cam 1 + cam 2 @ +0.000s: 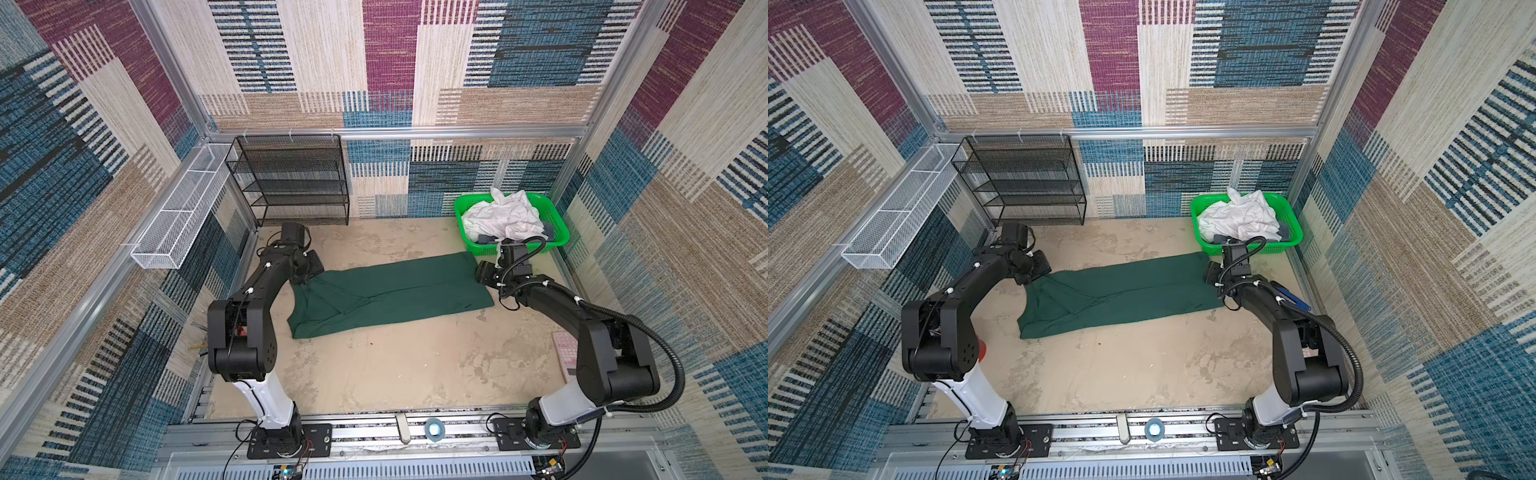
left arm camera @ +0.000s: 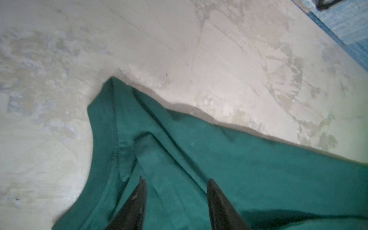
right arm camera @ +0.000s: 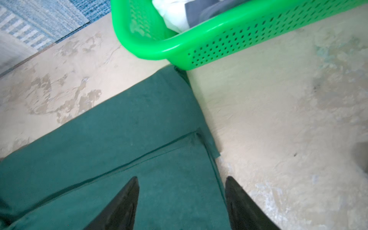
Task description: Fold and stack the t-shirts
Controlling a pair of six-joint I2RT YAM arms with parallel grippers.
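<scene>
Dark green t-shirt [image 1: 390,291] [image 1: 1121,291] lies flat on the table [image 1: 395,365], folded lengthwise into a long band. In both top views it runs left to right across the far half of the table. One flap lies over the other, with a diagonal fold line near the left end.

Left gripper [image 2: 176,180] is at the collar end. Its jaws are parted in the left wrist view, with both fingertips [image 2: 142,191] low over the green cloth [image 2: 249,169]. The cloth lies flat in the gap, nothing is pinched, and the curved neckline seam sits just beside the gripper. Whether the tips touch the fabric can't be told.

Right gripper [image 3: 181,178] is at the opposite, hem end. Its jaws are spread wide and hold nothing. One fingertip [image 3: 131,191] is over the shirt [image 3: 119,129], the other over bare table just past the shirt's edge. In a top view this gripper [image 1: 484,274] sits at the band's right end and the left one [image 1: 309,270] at the left end.

The shirt's far right corner reaches the near corner of the bright green basket [image 1: 557,224] [image 3: 219,41]. The basket sits at the far right of the table. It holds a crumpled heap of white t-shirts [image 1: 503,216] [image 1: 1239,218] with some grey fabric [image 3: 199,12] underneath.

A black wire rack [image 1: 291,178] stands at the back left. A white wire tray [image 1: 178,212] hangs on the left wall.
</scene>
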